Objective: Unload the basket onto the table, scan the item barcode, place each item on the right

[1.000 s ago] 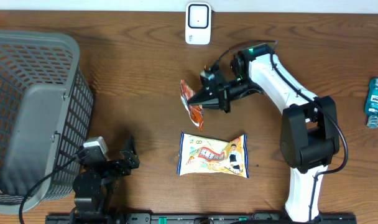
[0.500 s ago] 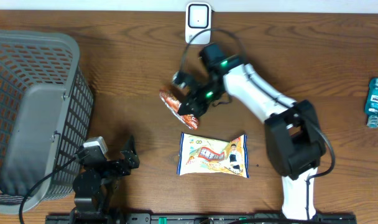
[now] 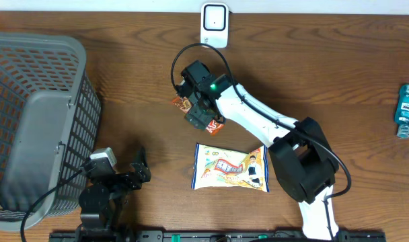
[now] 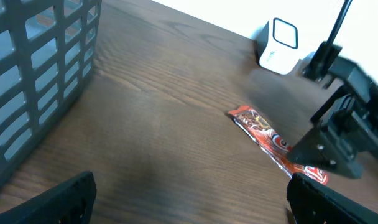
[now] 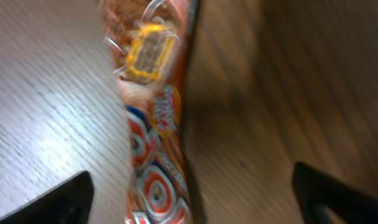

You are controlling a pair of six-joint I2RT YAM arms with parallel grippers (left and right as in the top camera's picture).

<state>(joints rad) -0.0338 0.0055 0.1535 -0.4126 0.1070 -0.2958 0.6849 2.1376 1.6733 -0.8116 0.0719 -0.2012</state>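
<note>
Item: orange-red foil snack packet [image 5: 153, 127], long axis running between the fingers.
Right gripper [image 3: 202, 112]: directly above, jaws apart.
Nearer arm: right.

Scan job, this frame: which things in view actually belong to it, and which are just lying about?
Part of the job:
white scanner at the far edge
orange snack packet, lying loose
right gripper, open over the packet

Lying about:
yellow snack bag (maybe a later item)
grey basket
blue bottle at the right edge
left gripper, open and idle
</note>
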